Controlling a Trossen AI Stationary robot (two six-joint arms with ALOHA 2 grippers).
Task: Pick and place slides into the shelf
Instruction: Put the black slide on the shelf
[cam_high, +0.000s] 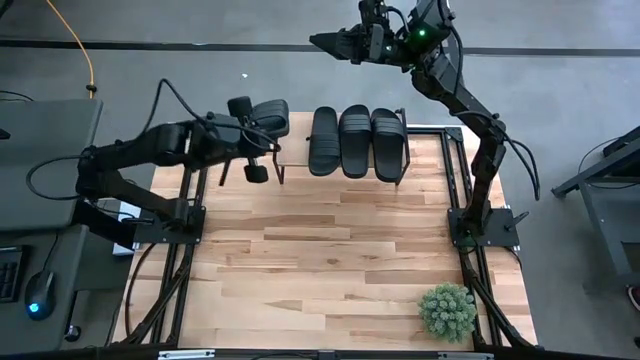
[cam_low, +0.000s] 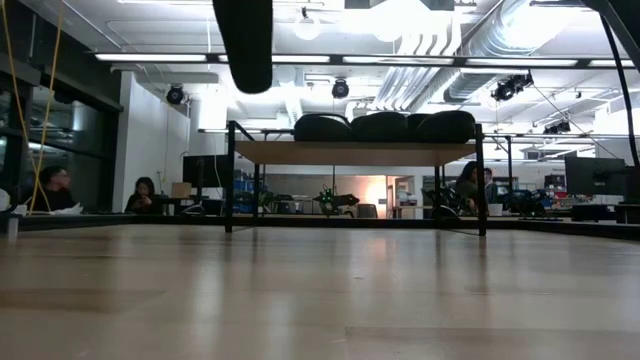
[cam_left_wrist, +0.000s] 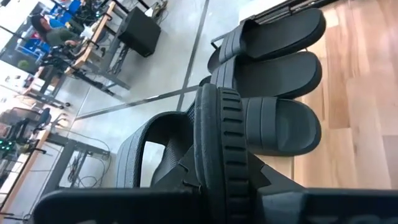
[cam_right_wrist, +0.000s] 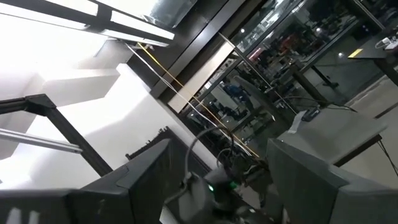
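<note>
I have the fourth slide (cam_high: 268, 117) pinched by its sole in the left gripper (cam_high: 243, 128), fingers clamped nearly shut on it, hanging just off the shelf's (cam_high: 290, 150) left end. Three slides (cam_high: 356, 142) already sit side by side on top, so the only free spot is the bare strip beside the leftmost one. I'd square the sole with its neighbours, lower until it rests flat, then let go. The right gripper (cam_high: 335, 43) waits beyond the counter's (cam_high: 330, 260) far edge, fingers wide and empty.
</note>
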